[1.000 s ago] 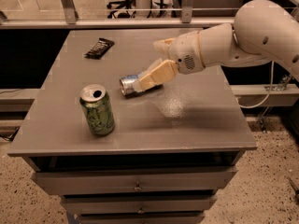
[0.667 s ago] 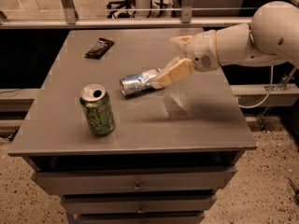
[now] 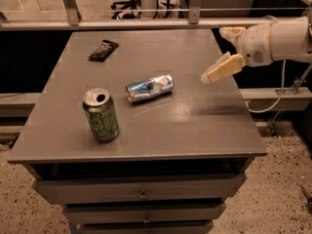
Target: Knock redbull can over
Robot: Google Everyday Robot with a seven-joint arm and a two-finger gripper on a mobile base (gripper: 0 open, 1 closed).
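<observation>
- Silver-and-blue redbull can [image 3: 149,88] lies on its side mid-table, long axis roughly left-right, right end angled slightly far.
- Gripper [image 3: 214,55] hangs over the right edge of the table [image 3: 195,126], jaws wide, holding nothing.
- Redbull can is left of the jaws and a bit nearer, well apart.
- Green can [image 3: 101,113] stands upright, near-left of it.
- Knock-over looks done.

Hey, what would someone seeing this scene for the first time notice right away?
The redbull can lies on its side near the middle of the grey table, while the wider green can stands upright toward the front left. The end effector of the white arm hangs above the table's right edge, apart from both cans.
</observation>
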